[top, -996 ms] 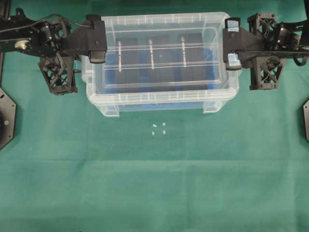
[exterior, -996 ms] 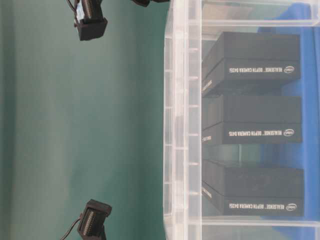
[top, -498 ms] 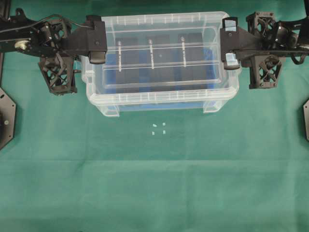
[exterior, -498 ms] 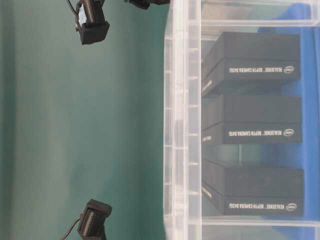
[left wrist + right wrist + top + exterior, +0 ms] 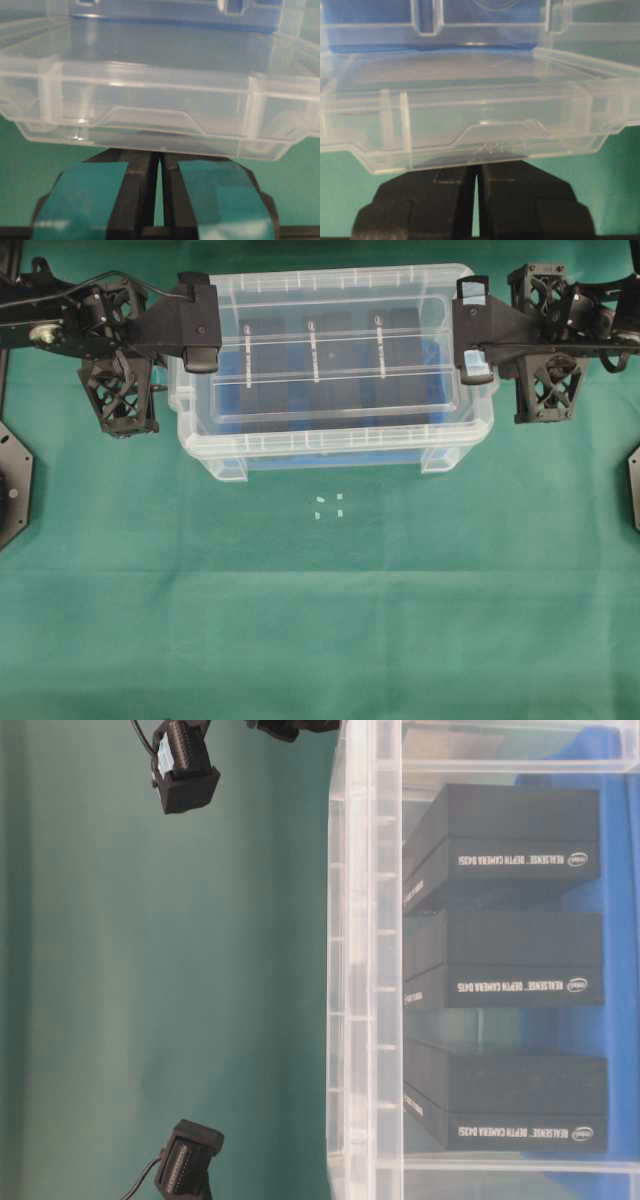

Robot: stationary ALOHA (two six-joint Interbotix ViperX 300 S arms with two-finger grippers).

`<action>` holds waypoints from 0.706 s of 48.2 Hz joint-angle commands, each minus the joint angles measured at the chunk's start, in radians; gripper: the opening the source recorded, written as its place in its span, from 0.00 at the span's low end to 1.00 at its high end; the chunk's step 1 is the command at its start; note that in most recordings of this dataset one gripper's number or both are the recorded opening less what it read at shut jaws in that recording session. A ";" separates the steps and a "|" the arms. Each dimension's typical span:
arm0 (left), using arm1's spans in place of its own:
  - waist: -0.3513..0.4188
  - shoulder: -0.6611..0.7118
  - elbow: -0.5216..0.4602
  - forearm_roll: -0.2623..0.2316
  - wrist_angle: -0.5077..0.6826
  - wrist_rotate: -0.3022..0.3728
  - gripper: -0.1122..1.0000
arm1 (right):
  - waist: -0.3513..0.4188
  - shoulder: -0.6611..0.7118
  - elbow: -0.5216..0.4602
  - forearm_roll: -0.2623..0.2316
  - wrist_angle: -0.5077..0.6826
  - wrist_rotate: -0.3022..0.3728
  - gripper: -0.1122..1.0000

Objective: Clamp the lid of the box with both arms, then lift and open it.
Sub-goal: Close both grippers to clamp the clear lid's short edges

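Clear plastic lid [image 5: 330, 350] sits flanked at opposite short ends: left gripper [image 5: 200, 335] and right gripper [image 5: 472, 330] both have their shut tips under its rim, not yet lifting it off the box [image 5: 330, 445].

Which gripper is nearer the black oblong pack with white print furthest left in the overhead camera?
Left. The left gripper sits at the clear lid's end beside that pack; the right gripper is at the opposite end, beyond two more packs.

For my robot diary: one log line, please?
step: clamp | left gripper: shut empty under rim of clear ribbed plastic lid | right gripper: shut empty under lid rim
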 commanded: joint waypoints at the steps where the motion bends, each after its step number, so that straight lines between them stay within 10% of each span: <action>1: -0.018 -0.018 -0.041 -0.005 -0.025 -0.006 0.11 | 0.026 -0.003 -0.071 0.005 -0.017 0.006 0.10; 34: -0.018 -0.028 -0.100 -0.005 0.035 -0.009 0.11 | 0.034 -0.043 -0.086 0.006 0.020 0.018 0.10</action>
